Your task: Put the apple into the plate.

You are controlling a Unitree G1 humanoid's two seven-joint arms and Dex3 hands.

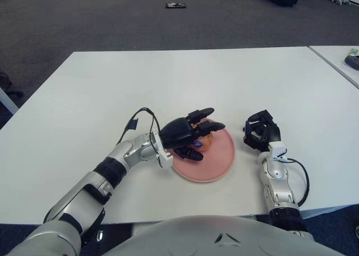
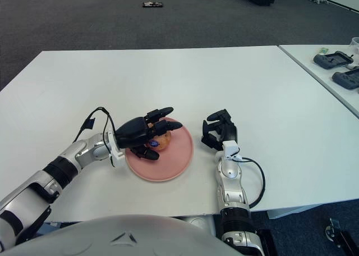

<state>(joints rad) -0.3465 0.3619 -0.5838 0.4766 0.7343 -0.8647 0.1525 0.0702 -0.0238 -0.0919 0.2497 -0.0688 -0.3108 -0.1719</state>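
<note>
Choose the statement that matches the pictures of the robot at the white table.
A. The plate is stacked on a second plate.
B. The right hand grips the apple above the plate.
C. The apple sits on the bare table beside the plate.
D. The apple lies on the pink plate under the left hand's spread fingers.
D: the apple lies on the pink plate, with the left hand over it, fingers spread; the right hand shows right of the plate.
</note>
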